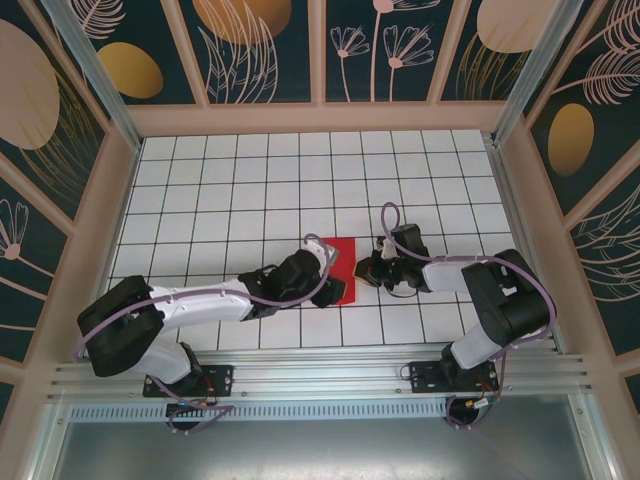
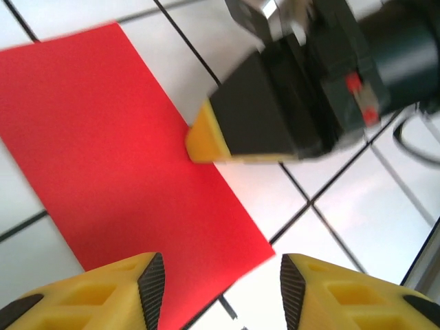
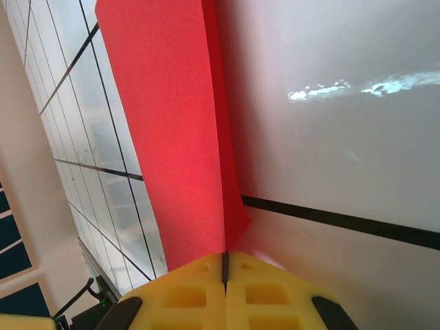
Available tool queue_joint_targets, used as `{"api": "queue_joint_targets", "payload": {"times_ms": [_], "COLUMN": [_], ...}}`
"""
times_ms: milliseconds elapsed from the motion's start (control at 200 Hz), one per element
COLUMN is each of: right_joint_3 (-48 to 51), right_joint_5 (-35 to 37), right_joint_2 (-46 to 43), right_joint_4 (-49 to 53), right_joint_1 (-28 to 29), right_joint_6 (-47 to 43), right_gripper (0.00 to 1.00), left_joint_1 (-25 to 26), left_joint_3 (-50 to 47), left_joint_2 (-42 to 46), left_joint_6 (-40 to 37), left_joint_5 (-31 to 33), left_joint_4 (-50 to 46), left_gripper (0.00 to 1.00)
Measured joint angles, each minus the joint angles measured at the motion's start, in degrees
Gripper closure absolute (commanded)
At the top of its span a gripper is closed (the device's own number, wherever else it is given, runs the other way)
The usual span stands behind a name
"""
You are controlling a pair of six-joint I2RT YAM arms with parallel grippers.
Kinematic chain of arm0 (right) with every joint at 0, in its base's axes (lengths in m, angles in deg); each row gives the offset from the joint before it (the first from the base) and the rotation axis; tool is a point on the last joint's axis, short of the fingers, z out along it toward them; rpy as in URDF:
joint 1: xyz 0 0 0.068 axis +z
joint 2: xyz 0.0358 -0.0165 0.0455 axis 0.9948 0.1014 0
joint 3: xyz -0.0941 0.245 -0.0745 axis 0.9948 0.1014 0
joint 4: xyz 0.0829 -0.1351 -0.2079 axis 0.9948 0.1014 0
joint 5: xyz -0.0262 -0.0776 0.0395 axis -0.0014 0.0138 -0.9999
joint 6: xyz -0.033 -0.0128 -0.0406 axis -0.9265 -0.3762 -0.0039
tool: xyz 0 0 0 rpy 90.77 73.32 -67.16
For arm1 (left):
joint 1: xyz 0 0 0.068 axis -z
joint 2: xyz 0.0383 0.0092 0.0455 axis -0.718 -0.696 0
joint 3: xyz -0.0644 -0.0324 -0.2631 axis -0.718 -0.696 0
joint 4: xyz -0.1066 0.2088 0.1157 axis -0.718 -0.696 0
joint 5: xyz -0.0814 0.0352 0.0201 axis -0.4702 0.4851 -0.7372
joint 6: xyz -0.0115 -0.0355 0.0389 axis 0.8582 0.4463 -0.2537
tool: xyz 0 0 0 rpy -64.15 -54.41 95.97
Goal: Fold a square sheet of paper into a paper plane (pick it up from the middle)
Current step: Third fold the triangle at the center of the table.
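The square sheet of paper point(image 1: 343, 262) is bright red and lies on the white tiles as a narrow rectangle between the two arms. In the right wrist view the paper point(image 3: 172, 130) shows two layers meeting at a crease, and my right gripper point(image 3: 225, 267) is shut on its near edge. The right gripper point(image 1: 361, 268) sits at the paper's right side. My left gripper point(image 1: 337, 290) hovers over the paper's near end. It is open point(image 2: 223, 292), with the paper's corner point(image 2: 124, 172) below the gap and nothing between the pads. The right gripper's yellow fingertip point(image 2: 205, 137) rests at the paper's edge.
The table is a white tiled floor point(image 1: 250, 190) with black grid lines, boxed in by patterned walls point(image 1: 260, 50) at the back and sides. An aluminium rail point(image 1: 320, 375) carrying both arm bases runs along the near edge. Cables loop over both wrists.
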Motion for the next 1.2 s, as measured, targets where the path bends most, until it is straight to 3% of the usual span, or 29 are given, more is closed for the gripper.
{"api": "queue_joint_targets", "payload": {"times_ms": [330, 696, 816, 1196], "right_joint_3": [-0.63, -0.87, -0.87, -0.98], "right_joint_5": [-0.44, -1.07, -1.09, -1.01], "right_joint_2": [0.00, -0.07, -0.22, -0.33], "right_joint_4": [-0.04, -0.07, -0.07, 0.44], "right_joint_1": [0.00, 0.00, 0.00, 0.00], "right_joint_6": [2.80, 4.28, 4.35, 4.22], "right_gripper": [0.95, 0.94, 0.93, 0.90], "left_joint_1": [9.03, 10.43, 10.51, 10.51], "left_joint_3": [6.16, 9.38, 9.88, 9.84], "left_joint_2": [-9.42, -14.88, -16.44, -15.43], "left_joint_6": [-6.19, -8.92, -8.92, -9.77], "left_joint_5": [10.64, 16.83, 18.56, 22.53], "left_joint_4": [-2.51, -3.72, -4.28, -4.13], "left_gripper": [0.42, 0.42, 0.49, 0.99]}}
